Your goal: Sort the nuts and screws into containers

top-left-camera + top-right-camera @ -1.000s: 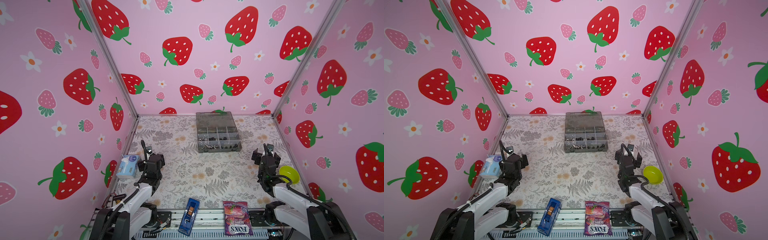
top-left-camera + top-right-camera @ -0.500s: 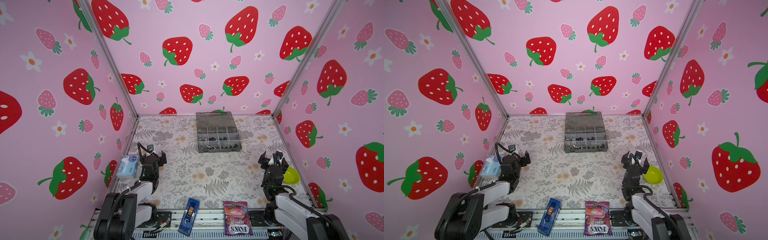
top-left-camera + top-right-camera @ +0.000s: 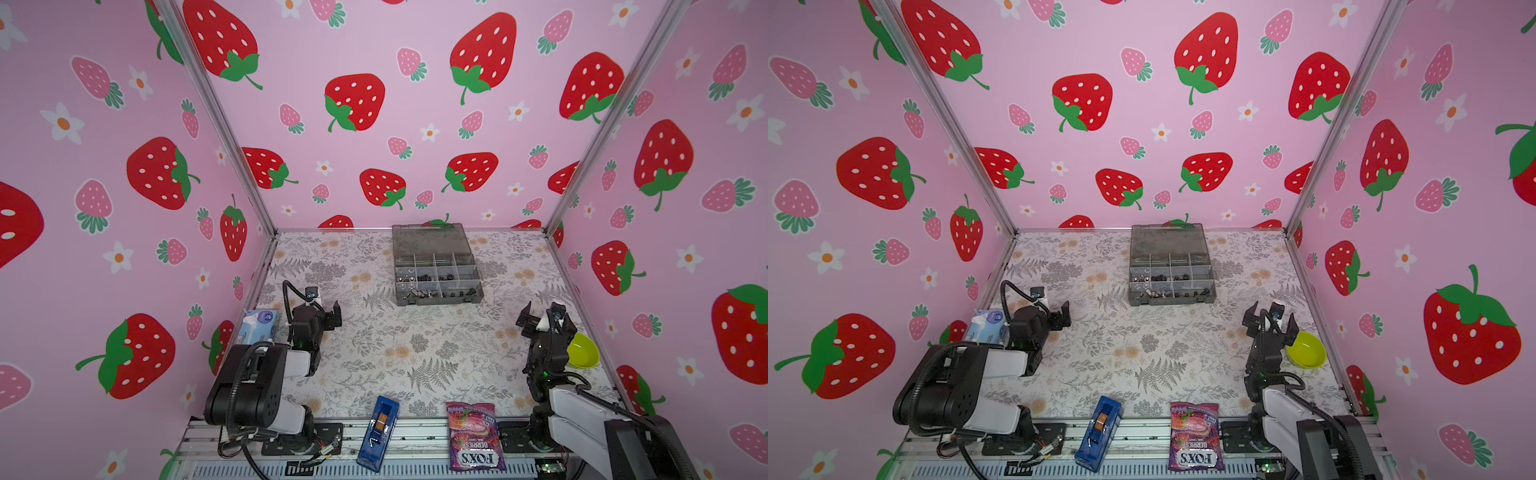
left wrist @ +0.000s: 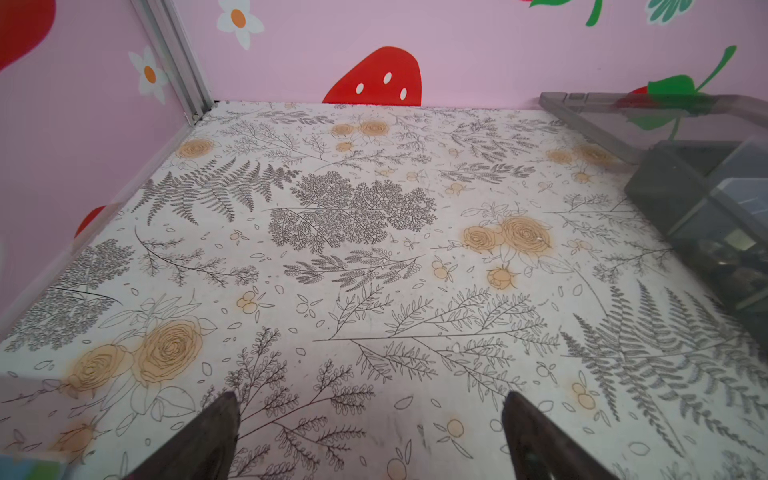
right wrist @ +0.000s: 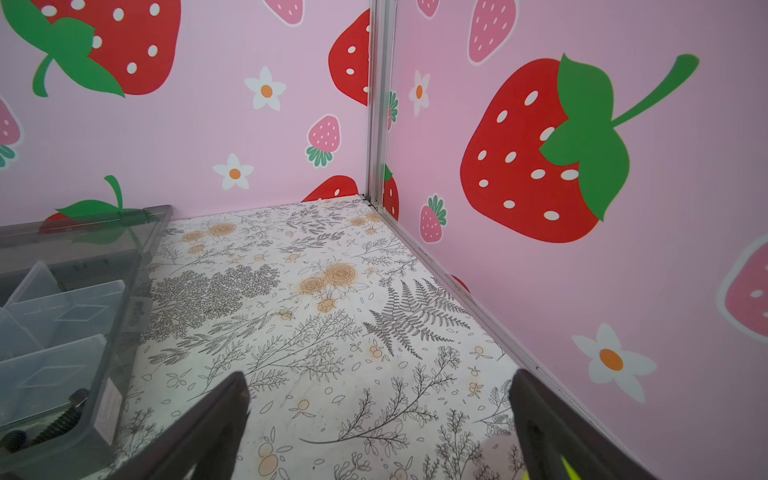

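The containers are the cells of a smoky grey organiser box at the back middle, with its lid lying open behind it. Tiny black and silver screws and nuts lie in the front cells. The box's corner shows in the left wrist view, and in the right wrist view a black screw lies in its near cell. My left gripper is open and empty at the front left. My right gripper is open and empty at the front right.
A blue tissue pack lies beside the left arm. A lime green bowl sits close to the right gripper by the wall. A blue narrow box and a purple candy bag lie at the front edge.
The left gripper has moved a little to the right. The right gripper has shifted right, nearer the green bowl. Both grippers have stayed open.
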### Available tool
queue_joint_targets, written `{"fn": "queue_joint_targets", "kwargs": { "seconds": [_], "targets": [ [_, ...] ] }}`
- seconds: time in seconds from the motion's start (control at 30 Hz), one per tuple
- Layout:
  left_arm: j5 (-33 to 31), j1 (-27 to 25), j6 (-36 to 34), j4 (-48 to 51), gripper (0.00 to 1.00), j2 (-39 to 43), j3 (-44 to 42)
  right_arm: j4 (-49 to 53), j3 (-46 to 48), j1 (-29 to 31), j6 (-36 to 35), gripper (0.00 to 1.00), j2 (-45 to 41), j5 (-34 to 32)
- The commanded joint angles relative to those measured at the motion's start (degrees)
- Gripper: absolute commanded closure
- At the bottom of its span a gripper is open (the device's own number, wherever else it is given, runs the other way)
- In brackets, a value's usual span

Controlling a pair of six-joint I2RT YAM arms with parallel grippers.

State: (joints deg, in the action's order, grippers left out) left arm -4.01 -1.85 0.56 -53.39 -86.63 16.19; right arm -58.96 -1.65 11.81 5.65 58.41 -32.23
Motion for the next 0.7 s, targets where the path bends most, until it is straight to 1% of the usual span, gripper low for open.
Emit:
{"fn": "queue_joint_targets", "kwargs": {
  "seconds": [0.0,0.03,0.07,0.1,0.13,0.17,0.2,0.27,0.37,0.4,0.47,0.57,0.67],
  "targets": [
    [2.25,0.43,-1.44,-1.17,0.01,-1.30,3.80,-4.53,-0.10,-0.82,-1.10,0.00,1.17,1.38],
    [3.19,0.45,-1.83,1.31,0.01,-0.84,4.75,-5.00,-0.26,-1.04,-1.04,0.00,1.81,1.92],
    [4.86,0.53,-2.54,1.51,0.01,-1.43,5.31,-5.49,-0.35,-1.16,-0.99,0.00,2.37,2.39],
    [7.72,0.81,-3.51,4.15,0.01,-1.53,6.57,-6.44,-0.37,-1.26,-0.99,0.00,3.18,3.07],
    [10.27,2.05,-2.97,5.99,0.01,-1.31,7.38,-7.52,-0.29,-1.35,-0.91,0.00,4.11,3.66],
    [13.77,3.16,-2.47,5.95,0.01,-1.90,7.92,-8.65,-0.22,-1.46,-0.93,0.00,4.95,4.02],
    [15.77,4.15,-2.00,7.20,0.01,-2.03,8.56,-10.04,-0.20,-1.53,-1.04,0.00,6.25,4.43],
    [17.47,5.13,-1.15,7.45,0.01,-2.37,9.04,-12.58,-0.20,-1.62,-1.02,0.00,8.65,5.01],
    [17.35,5.19,-1.09,7.70,0.01,-2.29,9.11,-16.70,-0.37,-1.87,-1.08,0.00,12.67,6.23],
    [15.58,5.16,-0.55,8.33,0.01,-2.18,9.37,-18.28,-0.58,-1.95,-1.22,0.00,14.12,6.41],
    [9.31,4.96,1.54,9.30,0.01,-2.33,9.91,-20.25,-1.30,-2.18,-1.25,0.00,16.51,7.22],
    [6.70,3.91,1.30,9.88,0.01,-2.33,10.18,-24.25,-2.32,-2.97,-0.75,0.00,21.77,7.77],
    [5.46,3.52,1.20,10.06,0.01,-2.32,10.28,-29.12,-3.00,-3.38,-1.08,0.00,27.28,8.84]
  ]
}}
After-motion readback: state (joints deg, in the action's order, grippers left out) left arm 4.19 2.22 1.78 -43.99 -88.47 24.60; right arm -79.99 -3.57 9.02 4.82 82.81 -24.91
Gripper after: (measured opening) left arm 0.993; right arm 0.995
